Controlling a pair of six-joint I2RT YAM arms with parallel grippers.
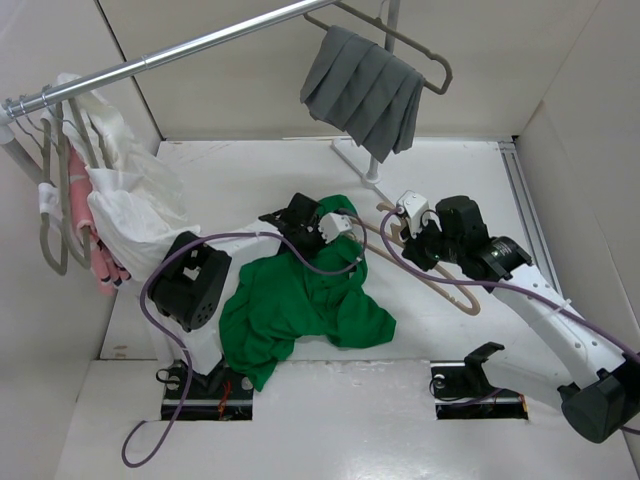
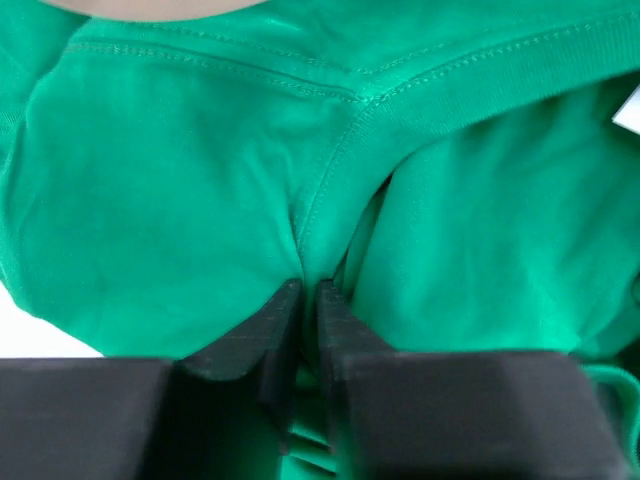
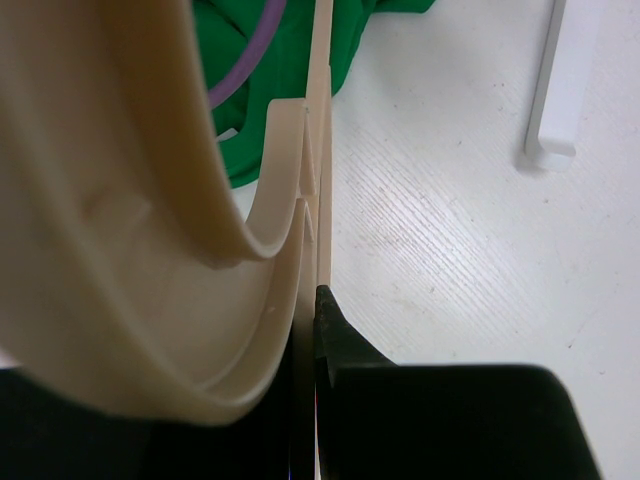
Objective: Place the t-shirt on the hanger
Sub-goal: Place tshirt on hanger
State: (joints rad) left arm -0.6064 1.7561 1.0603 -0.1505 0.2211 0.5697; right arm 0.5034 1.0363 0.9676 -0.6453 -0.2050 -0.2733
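Observation:
The bright green t-shirt [image 1: 300, 305] lies crumpled on the table in front of the left arm. My left gripper [image 1: 318, 232] is shut on a fold of it beside the ribbed collar seam [image 2: 330, 200]; the pinch [image 2: 309, 290] shows in the left wrist view. The pale beige hanger [image 1: 440, 285] lies to the shirt's right, one arm reaching toward the shirt. My right gripper [image 1: 420, 240] is shut on the hanger near its hook; the hanger [image 3: 150, 250] fills the left of the right wrist view, with the gripper [image 3: 308, 300] clamping its thin edge and green cloth [image 3: 250, 80] beyond.
A metal rail [image 1: 180, 52] crosses the back. A grey pleated cloth [image 1: 365, 90] hangs on a grey hanger at the right; white garments [image 1: 130, 200] and pink items hang at the left. A white stand foot [image 1: 352, 160] stands behind. Purple cables [image 1: 160, 290] loop over the left arm.

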